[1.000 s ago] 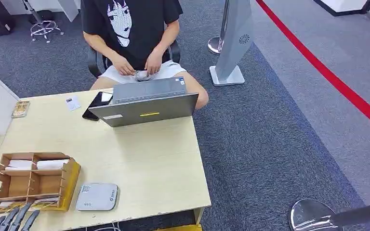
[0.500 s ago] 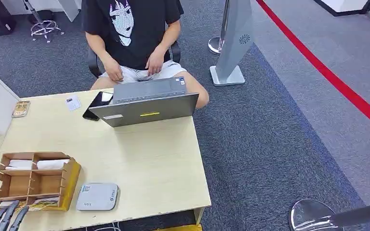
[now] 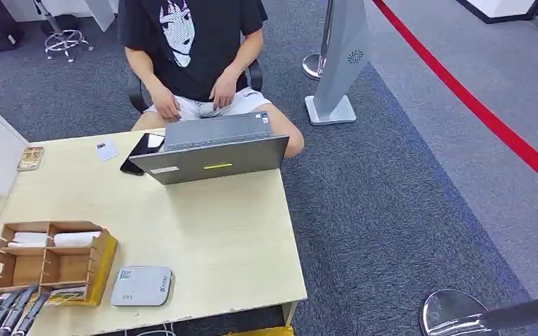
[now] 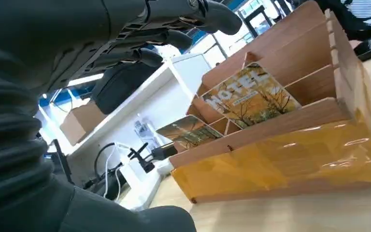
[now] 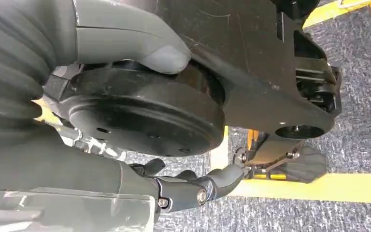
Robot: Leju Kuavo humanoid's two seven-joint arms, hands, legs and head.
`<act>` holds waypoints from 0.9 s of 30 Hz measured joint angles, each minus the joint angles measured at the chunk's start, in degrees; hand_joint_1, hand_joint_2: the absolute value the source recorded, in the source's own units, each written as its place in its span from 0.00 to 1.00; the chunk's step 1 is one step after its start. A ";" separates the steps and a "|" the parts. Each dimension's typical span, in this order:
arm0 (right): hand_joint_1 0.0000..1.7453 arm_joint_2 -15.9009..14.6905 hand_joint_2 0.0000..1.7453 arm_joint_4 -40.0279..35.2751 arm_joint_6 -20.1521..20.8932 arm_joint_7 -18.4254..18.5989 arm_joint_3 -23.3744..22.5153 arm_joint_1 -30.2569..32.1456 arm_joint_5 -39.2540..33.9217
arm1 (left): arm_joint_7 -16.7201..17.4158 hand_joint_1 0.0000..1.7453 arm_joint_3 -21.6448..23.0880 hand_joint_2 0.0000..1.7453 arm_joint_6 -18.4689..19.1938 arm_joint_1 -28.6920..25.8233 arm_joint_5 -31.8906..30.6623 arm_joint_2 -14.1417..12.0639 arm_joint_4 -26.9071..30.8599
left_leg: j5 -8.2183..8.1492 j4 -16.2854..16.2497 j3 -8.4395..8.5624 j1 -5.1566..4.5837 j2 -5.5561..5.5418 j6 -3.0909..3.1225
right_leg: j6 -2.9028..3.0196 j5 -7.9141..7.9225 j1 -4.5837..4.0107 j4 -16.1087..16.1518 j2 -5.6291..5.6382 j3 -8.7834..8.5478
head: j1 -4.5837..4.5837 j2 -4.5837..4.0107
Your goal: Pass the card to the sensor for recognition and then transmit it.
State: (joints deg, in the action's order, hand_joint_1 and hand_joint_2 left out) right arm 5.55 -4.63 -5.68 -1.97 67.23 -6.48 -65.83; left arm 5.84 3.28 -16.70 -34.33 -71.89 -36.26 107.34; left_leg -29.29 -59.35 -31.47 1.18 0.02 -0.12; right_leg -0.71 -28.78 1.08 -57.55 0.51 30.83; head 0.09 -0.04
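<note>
1. Head view: the left hand (image 3: pixel 7 313) hovered at the bench's (image 3: pixel 203 238) near-left corner, just short of the rack (image 3: pixel 49 262); the sensor (image 3: pixel 141 285) lay just right of the rack.
2. Left wrist view: fingers (image 4: pixel 174 38) were apart, empty. The card (image 4: pixel 249 94) stood in the rack's front slot; best pinched by its top edge.
3. Right wrist view: the right hand (image 5: pixel 193 188) hung loosely curled, holding nothing.

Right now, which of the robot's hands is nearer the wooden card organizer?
Left. The left hand is at the wooden card organizer's near edge, fingers close to it. The right hand hangs low over the carpet, away from the table.
</note>
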 joint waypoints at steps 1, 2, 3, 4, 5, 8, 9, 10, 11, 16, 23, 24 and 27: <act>0.00 0.05 1.00 0.09 0.00 -0.02 0.22 -0.08 0.00 | -0.68 0.00 -0.75 1.00 0.26 0.29 -0.13 0.74 -0.35 | 0.00 0.00 0.00 0.00 0.00 0.00 | 0.00 0.00 0.00 0.00 0.00 0.01 | -0.02 0.00; 0.00 0.07 1.00 0.22 0.00 -0.04 0.41 -0.13 -0.11 | -1.42 0.00 -1.46 1.00 0.57 0.66 -0.31 1.46 -0.76 | 0.00 0.00 0.00 -0.01 -0.01 0.00 | 0.00 0.00 0.01 0.00 -0.01 0.00 | 0.00 0.00; 0.00 0.13 1.00 0.31 0.02 -0.09 0.61 -0.17 -0.20 | -2.24 0.00 -2.08 1.00 0.79 1.10 -0.66 2.07 -1.14 | 0.00 0.00 0.00 -0.01 -0.02 0.00 | 0.00 0.00 0.00 0.00 -0.02 -0.01 | 0.00 0.00; 0.00 0.15 1.00 0.42 0.02 -0.15 0.88 -0.20 -0.50 | -3.13 0.00 -2.85 1.00 1.14 1.57 -1.25 2.91 -1.49 | 0.00 0.00 0.00 -0.01 -0.02 0.00 | 0.00 0.00 0.00 0.00 -0.02 -0.01 | -0.02 0.00; 0.00 0.26 1.00 0.59 0.02 -0.20 1.07 -0.22 -0.83 | -3.68 0.00 -3.48 1.00 1.20 1.92 -1.60 3.71 -1.86 | 0.00 0.00 0.00 -0.01 -0.02 0.00 | 0.00 0.00 0.00 0.00 -0.02 -0.01 | 0.02 0.00; 0.00 0.40 1.00 0.88 0.15 -0.50 1.44 -0.31 -0.96 | -5.10 0.00 -4.60 1.00 1.73 2.90 -2.65 5.51 -2.47 | 0.00 0.00 0.00 -0.01 -0.02 0.00 | 0.00 0.00 0.00 0.00 -0.02 -0.01 | 0.00 0.00; 0.00 0.44 1.00 0.98 0.24 -0.68 1.66 -0.33 -1.01 | -5.86 0.00 -4.99 1.00 2.06 3.25 -3.19 6.01 -2.52 | 0.00 0.00 0.00 -0.01 -0.02 0.00 | 0.00 0.00 0.00 0.00 -0.03 -0.01 | 0.00 0.00; 0.00 0.46 1.00 1.16 0.35 -0.85 1.99 -0.37 -1.01 | -6.80 0.00 -5.49 1.00 2.47 3.70 -3.84 6.94 -2.54 | 0.00 0.00 0.00 -0.01 -0.02 0.00 | 0.00 0.00 0.01 0.00 -0.02 -0.01 | -0.02 0.00; 0.00 0.46 1.00 1.27 0.39 -0.94 2.25 -0.41 -1.18 | -7.32 0.00 -5.94 1.00 2.77 4.13 -4.37 7.62 -2.54 | 0.00 0.00 0.00 -0.01 -0.03 0.00 | 0.00 0.00 0.01 0.00 -0.03 -0.01 | 0.00 0.00; 0.00 0.55 1.00 1.70 1.03 -1.11 3.19 -0.55 -1.92 | -9.68 0.00 -7.35 1.00 2.93 7.07 -6.01 10.69 -2.91 | 0.00 -0.01 -0.01 -0.02 -0.08 0.00 | 0.00 0.00 0.01 0.00 -0.07 -0.02 | -0.02 0.00; 0.00 0.57 1.00 2.03 1.46 -1.59 4.59 -0.73 -1.90 | -12.31 0.00 -7.57 1.00 3.52 11.36 -8.33 14.58 -4.48 | 0.01 -0.02 0.01 -0.02 -0.08 0.00 | 0.00 0.01 0.01 0.00 -0.06 -0.01 | 0.00 0.00; 0.00 0.57 1.00 2.08 1.51 -1.70 4.81 -0.75 -1.90 | -12.37 0.00 -7.55 1.00 3.69 11.86 -8.48 15.09 -4.70 | 0.01 -0.02 0.01 -0.02 -0.08 0.00 | 0.00 0.01 0.01 0.00 -0.06 0.00 | 0.00 0.00; 0.00 0.57 1.00 2.23 1.77 -1.90 5.29 -0.81 -1.97 | -12.99 0.00 -7.41 1.00 4.44 13.39 -8.70 16.52 -5.31 | 0.01 -0.02 0.01 -0.02 -0.08 0.00 | 0.00 0.01 0.01 0.00 -0.06 0.00 | 0.00 0.00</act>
State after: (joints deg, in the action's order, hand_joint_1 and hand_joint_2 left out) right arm 6.12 -2.40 -3.91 -3.87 72.52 -7.29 -67.80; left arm -7.15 -4.13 -12.26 -20.94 -80.59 -19.74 102.03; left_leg -29.29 -59.37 -31.46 1.16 -0.06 -0.12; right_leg -0.71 -28.77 1.10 -57.55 0.45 30.83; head 0.09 -0.04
